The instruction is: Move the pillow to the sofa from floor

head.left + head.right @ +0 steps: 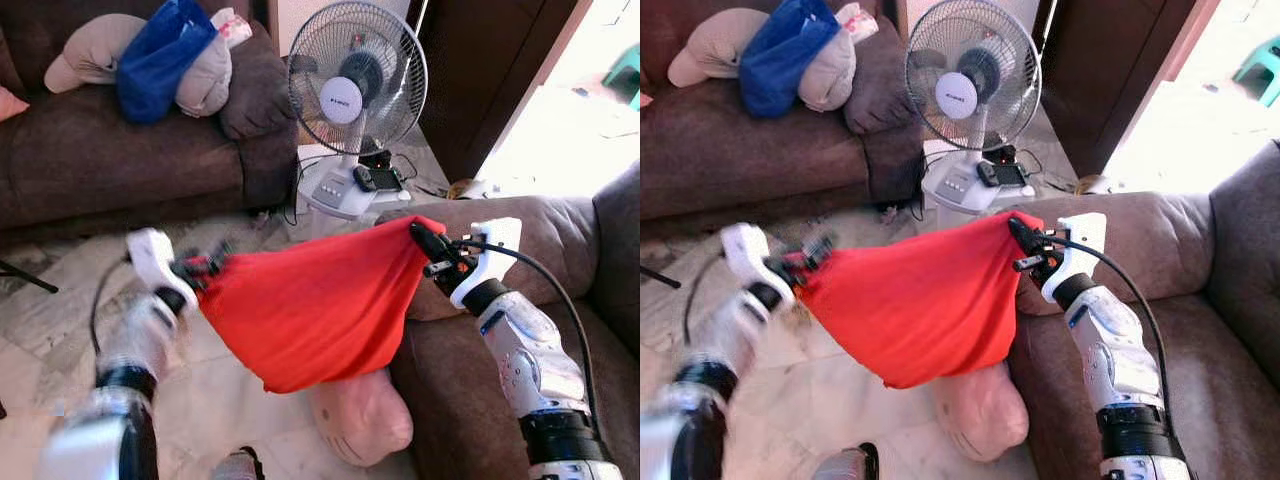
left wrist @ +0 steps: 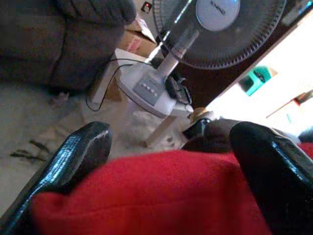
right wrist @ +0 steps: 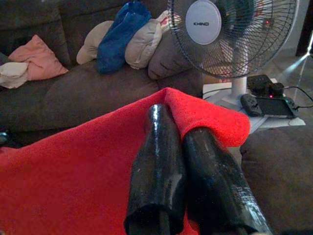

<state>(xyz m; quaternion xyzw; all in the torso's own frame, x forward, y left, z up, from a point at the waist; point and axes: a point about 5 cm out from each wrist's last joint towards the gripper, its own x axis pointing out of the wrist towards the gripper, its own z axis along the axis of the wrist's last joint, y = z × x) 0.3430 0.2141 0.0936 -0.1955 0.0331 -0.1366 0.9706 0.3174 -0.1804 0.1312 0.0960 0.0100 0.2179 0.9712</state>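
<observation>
Head stereo pair looked forward and down from above, sharing the red pillow [image 1: 310,315], standing fan [image 1: 356,85] and both sofas. Each wrist camera sat close along its fingers, facing the fan over red fabric.

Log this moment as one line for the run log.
red pillow: lifted off floor | left claw: open around one corner | right claw: pinching other corner | sofa: beside pillow | not yet placed

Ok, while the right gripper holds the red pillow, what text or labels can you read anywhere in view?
"KHIND": on the white hub of the fan, read in the right wrist view.
The same badge is too blurred to read in the eye views and the left wrist view.
Markings on the fan's control panel are too small to read.
</observation>
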